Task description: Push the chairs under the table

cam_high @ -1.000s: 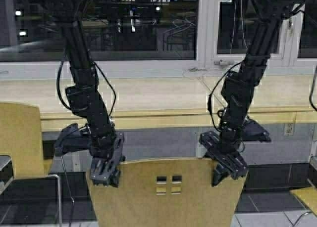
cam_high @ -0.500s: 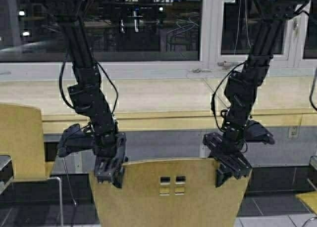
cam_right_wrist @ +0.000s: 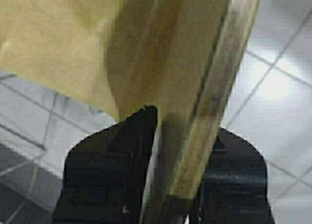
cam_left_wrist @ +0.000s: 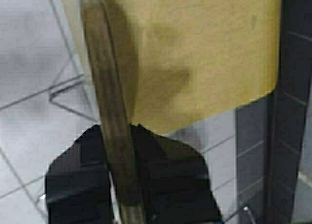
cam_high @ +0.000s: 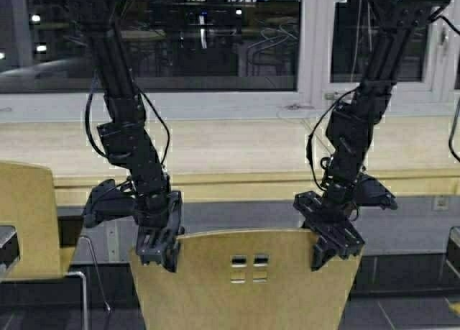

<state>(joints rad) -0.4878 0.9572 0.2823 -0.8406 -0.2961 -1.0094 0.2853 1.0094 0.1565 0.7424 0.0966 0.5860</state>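
1. Left claw (cam_high: 159,254) is clenched on the top edge of the middle chair (cam_high: 244,280) at its left corner; the left wrist view shows the plywood edge (cam_left_wrist: 109,116) running between its two black fingers (cam_left_wrist: 173,182).
2. Right claw (cam_high: 332,249) grips the same backrest at its right corner — the right wrist view shows the chair's edge (cam_right_wrist: 214,97) pinched between its fingers (cam_right_wrist: 109,170).
3. The middle chair stands low in the high view, its curved back with four small square cut-outs facing the robot, just short of the table (cam_high: 215,147) and not yet under it.
4. A second tan chair (cam_high: 29,215) stands at the left of the high view, its back rising in front of the table's front edge.
5. The table is a long pale beige top with a thick front edge, running the full width beneath a white window sill (cam_high: 215,107); dark panes (cam_high: 180,35) above reflect indoor lights and furniture. Grey panelling (cam_high: 244,215) fills the space below the top.
6. The floor (cam_left_wrist: 29,63) is pale tile with darker joints, seen in both wrist views.
7. Against the earlier high view, the whole scene has shifted — the window frame and sill sit further right and the left chair further left and lower, so the robot has driven, while both claws keep their hold on the backrest.
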